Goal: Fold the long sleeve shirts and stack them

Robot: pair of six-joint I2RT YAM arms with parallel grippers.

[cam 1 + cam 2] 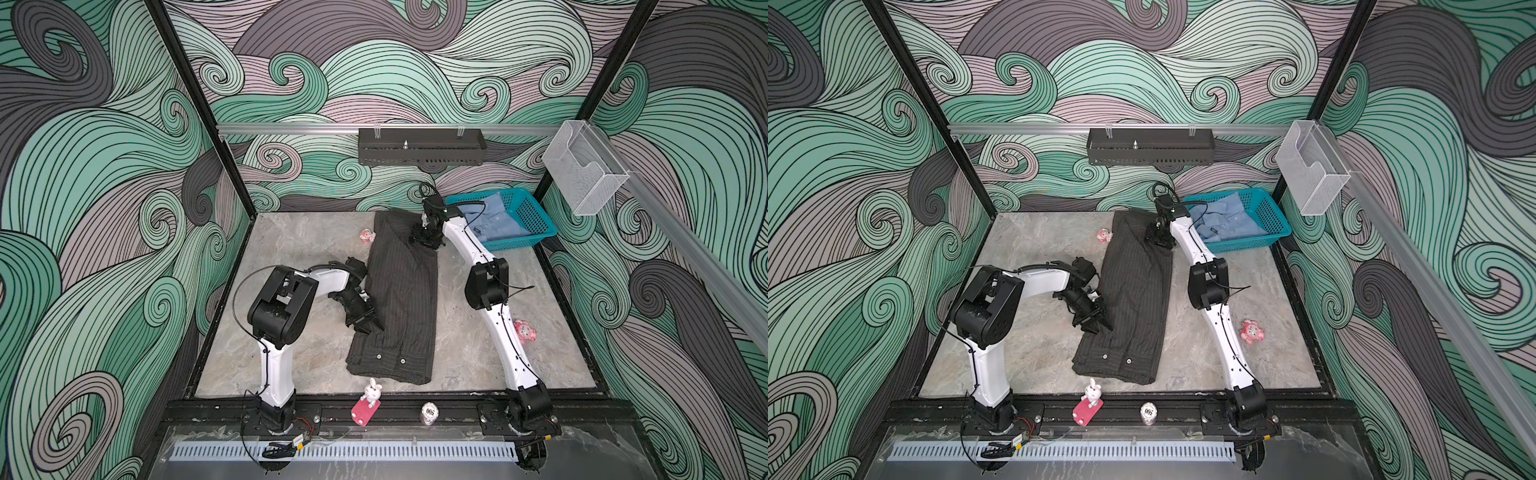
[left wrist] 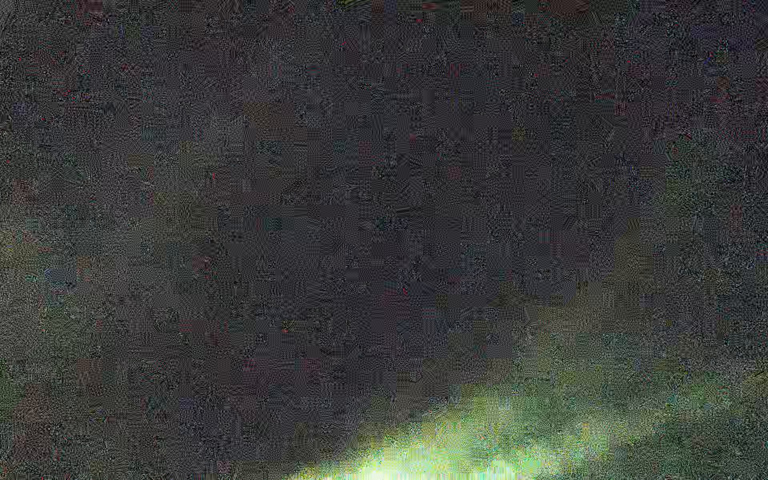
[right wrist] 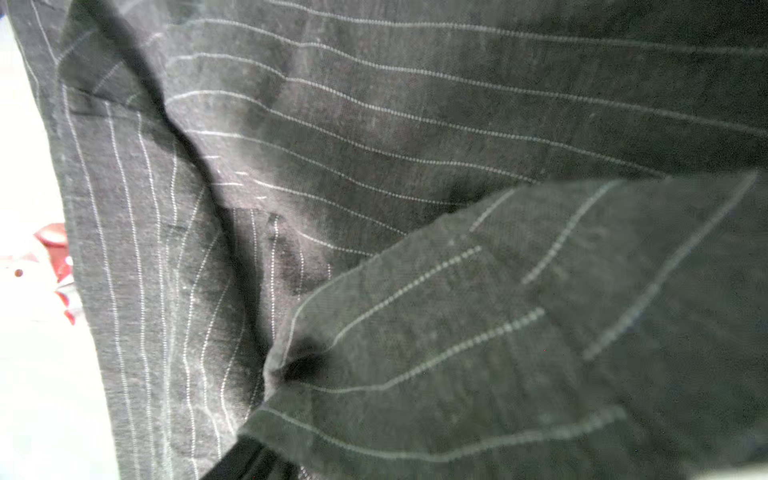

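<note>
**Dark shirt lies 12 to 6, a gripper near each end**

I see the dark shirt point(image 1: 399, 299) on the table point(image 1: 299, 257) as a narrow strip, its long axis running 12 to 6 o'clock in both top views; the left gripper point(image 1: 368, 326) sits at its 9 o'clock edge, nearer the 6 o'clock end, so the cloth lies at 3 o'clock from it; the right gripper point(image 1: 424, 241) is over the 1 o'clock corner; I cannot tell whether either pair of jaws is parted or pinching cloth, the left wrist view being noise and the right all pinstripe with a raised flap; the blue shirt point(image 1: 490, 224) lies in the basket point(image 1: 536, 216) at 2 o'clock; I judge an end-to-end fold comes next, the right arm nearer the far end
</note>
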